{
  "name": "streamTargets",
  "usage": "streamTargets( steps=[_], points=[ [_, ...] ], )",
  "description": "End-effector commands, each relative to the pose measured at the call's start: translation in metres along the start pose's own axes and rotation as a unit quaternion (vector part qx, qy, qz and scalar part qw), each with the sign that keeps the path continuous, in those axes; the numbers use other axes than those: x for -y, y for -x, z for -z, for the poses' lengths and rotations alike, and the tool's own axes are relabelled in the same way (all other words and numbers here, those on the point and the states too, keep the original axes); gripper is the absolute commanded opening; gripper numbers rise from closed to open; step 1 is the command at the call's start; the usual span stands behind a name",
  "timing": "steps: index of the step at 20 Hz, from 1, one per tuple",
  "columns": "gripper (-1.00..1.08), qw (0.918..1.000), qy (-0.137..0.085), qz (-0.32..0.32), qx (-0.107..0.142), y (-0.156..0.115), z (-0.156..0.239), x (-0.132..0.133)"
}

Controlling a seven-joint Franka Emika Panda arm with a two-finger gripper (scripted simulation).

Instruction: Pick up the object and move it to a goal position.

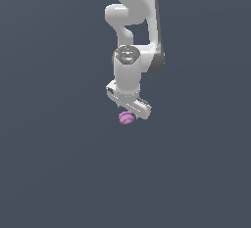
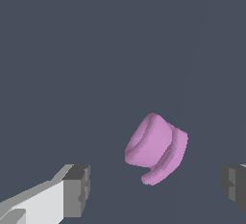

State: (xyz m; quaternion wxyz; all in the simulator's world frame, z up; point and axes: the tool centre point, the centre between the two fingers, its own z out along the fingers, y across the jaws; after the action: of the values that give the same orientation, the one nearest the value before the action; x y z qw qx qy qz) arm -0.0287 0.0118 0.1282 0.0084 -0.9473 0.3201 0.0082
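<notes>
The object [image 1: 126,118] is a tiny pink-purple ridged blob lying on the dark grey floor, right under the white arm's hand. In the wrist view the object [image 2: 156,148] looks like a small lumpy cup with a rim, lying on its side. My gripper [image 1: 129,112] hangs directly above it, pointing down. In the wrist view my gripper [image 2: 156,188] is open. Its two grey fingertips [image 2: 77,189] stand wide apart on either side of the object and do not touch it.
The floor [image 1: 59,163] is a plain dark grey surface with nothing else on it in either view. The white arm [image 1: 132,26] rises from the gripper to the exterior view's top edge.
</notes>
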Motion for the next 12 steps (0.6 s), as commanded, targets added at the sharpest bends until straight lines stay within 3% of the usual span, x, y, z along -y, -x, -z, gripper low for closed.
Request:
streamTargets(
  steps=[1, 6, 12],
  points=[
    [1.00, 0.9994, 0.000, -0.036, -0.001, 0.002, -0.004, -0.003],
    [1.00, 0.9944, 0.001, -0.105, -0.003, 0.006, -0.012, -0.008],
    [1.00, 0.9825, 0.002, -0.186, -0.007, 0.010, -0.021, -0.015]
  ],
)
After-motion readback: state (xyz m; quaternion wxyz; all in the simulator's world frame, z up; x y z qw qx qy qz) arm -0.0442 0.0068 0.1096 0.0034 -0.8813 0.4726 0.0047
